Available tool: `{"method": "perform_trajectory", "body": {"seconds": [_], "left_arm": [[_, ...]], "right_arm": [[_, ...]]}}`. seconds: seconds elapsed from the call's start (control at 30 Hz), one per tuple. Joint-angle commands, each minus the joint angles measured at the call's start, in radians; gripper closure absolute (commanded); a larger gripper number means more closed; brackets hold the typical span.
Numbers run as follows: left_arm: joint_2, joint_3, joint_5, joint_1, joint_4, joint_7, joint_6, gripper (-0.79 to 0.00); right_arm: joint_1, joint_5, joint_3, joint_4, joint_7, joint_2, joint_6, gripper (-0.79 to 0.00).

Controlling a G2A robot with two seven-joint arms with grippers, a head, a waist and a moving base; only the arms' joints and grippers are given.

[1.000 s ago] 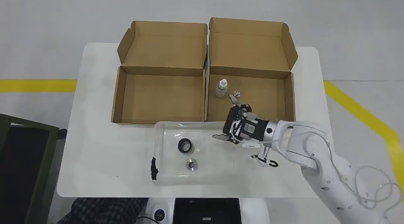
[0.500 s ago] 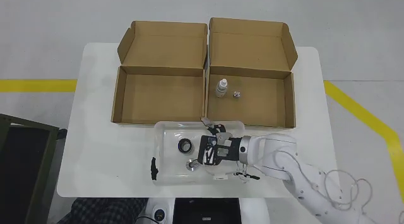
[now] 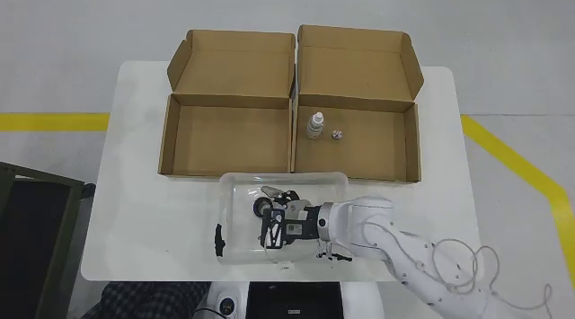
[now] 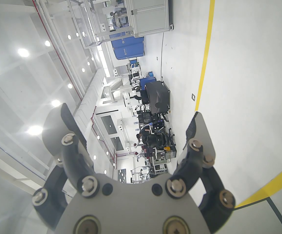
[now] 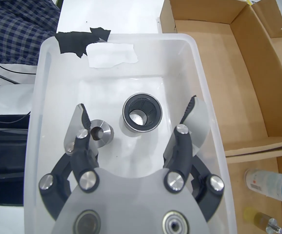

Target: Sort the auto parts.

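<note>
My right gripper (image 5: 137,109) is down inside the clear plastic bin (image 5: 199,57) with its fingers spread wide and nothing between the pads. The black ring-shaped sleeve (image 5: 142,115) stands on the bin floor in the gap between the two fingers, bore facing up. The silver bushing (image 5: 100,132) sits just beside it, right up against one fingertip (image 5: 83,115); I cannot tell whether they touch. That makes two parts in the bin, one black and one silver. Beyond the bin I count two open cardboard boxes side by side, the left box (image 3: 226,137) and the right box (image 3: 395,144). The right one holds one small white bottle (image 3: 314,125) and one small metal piece (image 3: 337,134). My left gripper (image 4: 131,116) is spread too, gripping nothing, pointed out at the hall.
</note>
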Motion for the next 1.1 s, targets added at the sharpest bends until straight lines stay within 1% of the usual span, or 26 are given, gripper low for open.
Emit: {"method": "perform_trajectory", "body": {"seconds": [0.0, 0.13, 0.27, 0.3, 0.37, 0.7, 0.87, 1.0, 1.07], "left_arm": [[0.000, 0.000, 0.000, 0.000, 0.000, 0.000, 0.000, -0.785], [0.000, 0.000, 0.000, 0.000, 0.000, 0.000, 0.000, -0.785], [0.000, 0.000, 0.000, 0.000, 0.000, 0.000, 0.000, -0.785], [0.000, 0.000, 0.000, 0.000, 0.000, 0.000, 0.000, -0.785], [0.000, 0.000, 0.000, 0.000, 0.000, 0.000, 0.000, -0.785], [0.000, 0.000, 0.000, 0.000, 0.000, 0.000, 0.000, -0.785], [0.000, 0.000, 0.000, 0.000, 0.000, 0.000, 0.000, -0.785], [0.000, 0.000, 0.000, 0.000, 0.000, 0.000, 0.000, -0.785], [0.000, 0.000, 0.000, 0.000, 0.000, 0.000, 0.000, -0.785]], "right_arm": [[0.008, 0.000, -0.007, 0.013, 0.001, -0.005, 0.007, -0.656], [0.027, 0.007, -0.014, 0.046, 0.000, -0.015, 0.017, -0.668], [0.047, 0.016, -0.020, 0.079, 0.001, -0.025, 0.018, -0.659], [0.051, 0.019, -0.022, 0.087, 0.001, -0.027, 0.019, -0.646], [0.060, 0.022, -0.028, 0.102, 0.003, -0.032, 0.016, -0.653], [0.104, 0.043, -0.074, 0.186, -0.001, -0.064, 0.003, -0.600], [0.118, 0.056, -0.085, 0.220, -0.007, -0.076, -0.007, -0.588], [0.127, 0.074, -0.089, 0.243, -0.019, -0.084, -0.017, -0.551], [0.130, 0.081, -0.091, 0.252, -0.024, -0.087, -0.025, -0.486]]}}
